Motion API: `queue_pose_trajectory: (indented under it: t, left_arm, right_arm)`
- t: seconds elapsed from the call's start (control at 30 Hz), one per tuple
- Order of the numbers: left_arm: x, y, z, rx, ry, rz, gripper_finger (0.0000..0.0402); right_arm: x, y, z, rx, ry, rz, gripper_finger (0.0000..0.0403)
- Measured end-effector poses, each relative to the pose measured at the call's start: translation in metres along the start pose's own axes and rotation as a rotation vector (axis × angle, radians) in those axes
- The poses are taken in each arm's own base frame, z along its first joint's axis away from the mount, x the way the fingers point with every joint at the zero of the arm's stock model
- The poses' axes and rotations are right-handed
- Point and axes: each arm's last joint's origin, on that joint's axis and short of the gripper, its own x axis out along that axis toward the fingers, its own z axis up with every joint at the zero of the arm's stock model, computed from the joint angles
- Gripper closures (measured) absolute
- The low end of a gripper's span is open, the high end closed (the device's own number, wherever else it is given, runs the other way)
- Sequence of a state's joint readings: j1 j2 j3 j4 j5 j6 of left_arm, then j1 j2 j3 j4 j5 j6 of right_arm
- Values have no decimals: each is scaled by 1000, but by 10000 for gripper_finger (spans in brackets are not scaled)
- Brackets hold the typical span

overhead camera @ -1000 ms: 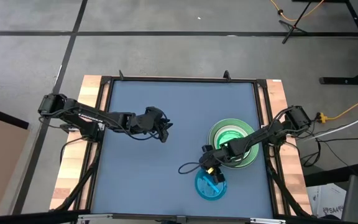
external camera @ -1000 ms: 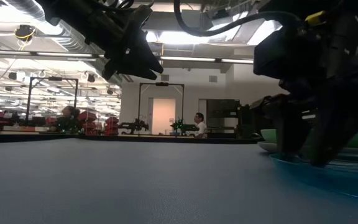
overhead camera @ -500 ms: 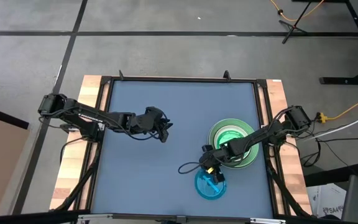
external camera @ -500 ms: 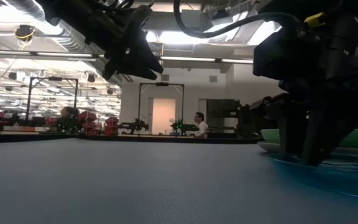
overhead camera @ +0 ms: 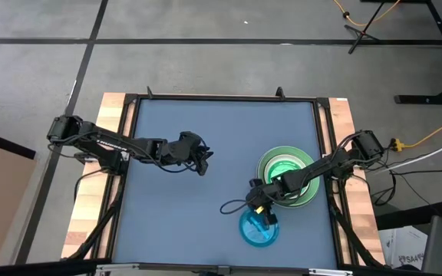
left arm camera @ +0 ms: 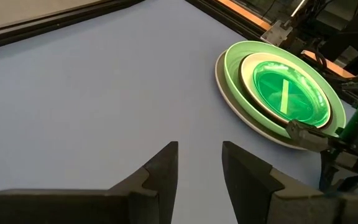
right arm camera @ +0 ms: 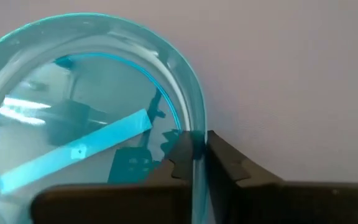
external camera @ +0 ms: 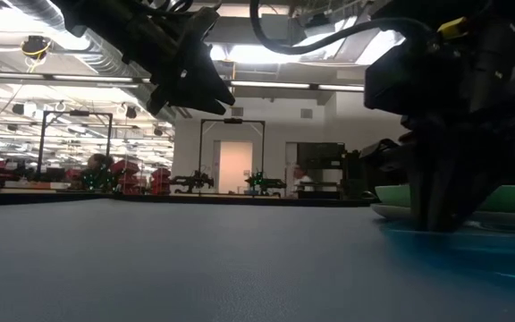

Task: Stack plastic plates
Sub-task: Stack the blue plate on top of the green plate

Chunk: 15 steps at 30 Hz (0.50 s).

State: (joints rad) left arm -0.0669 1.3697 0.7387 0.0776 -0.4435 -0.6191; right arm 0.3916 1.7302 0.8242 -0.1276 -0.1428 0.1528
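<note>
A small translucent blue plate (overhead camera: 258,229) lies flat on the blue table near the front right; it also shows in the right wrist view (right arm camera: 73,112) and the low view (external camera: 481,249). My right gripper (overhead camera: 263,218) stands at its far rim, shut on it. Behind it is a stack of plates (overhead camera: 288,178): grey underneath, then light green, white, and a translucent green plate (left arm camera: 284,93) on top. My left gripper (left arm camera: 199,169) hangs open above the table's middle left (overhead camera: 203,162), with nothing between its fingers. My right gripper pinches the blue plate's raised rim (right arm camera: 197,146) on its far side, one finger inside the plate and one outside. The fingers (right arm camera: 180,155) come slanting down from the far right. The plate rests flat on the table.
The table's dark frame (overhead camera: 221,98) runs round the blue surface. The stack sits close to the right edge, just behind my right arm. Bare blue surface spreads across the table's left and middle.
My right gripper has shut its fingers on the blue plate's rim without shifting. The plate has stayed on the table.
</note>
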Motion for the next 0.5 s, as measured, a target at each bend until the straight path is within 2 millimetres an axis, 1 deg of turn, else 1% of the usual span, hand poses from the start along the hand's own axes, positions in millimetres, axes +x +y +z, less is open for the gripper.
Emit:
queue_pose_trajectory:
  t: [0.1,0.23,0.33,0.5]
  left_arm:
    - [0,0,0,0,0,0,284]
    - [0,0,0,-1,0,0,284]
    - [-1,-1,-1,3,2,-5,284]
    - [-4,-7,-3,12,4,-29,284]
  right_arm:
    - [-1,1,2,0,1,8,397]
    - [-3,3,10,-5,-13,30,396]
    - [-6,7,20,-4,-37,67,401]
    - [-13,11,37,62,-79,124,402]
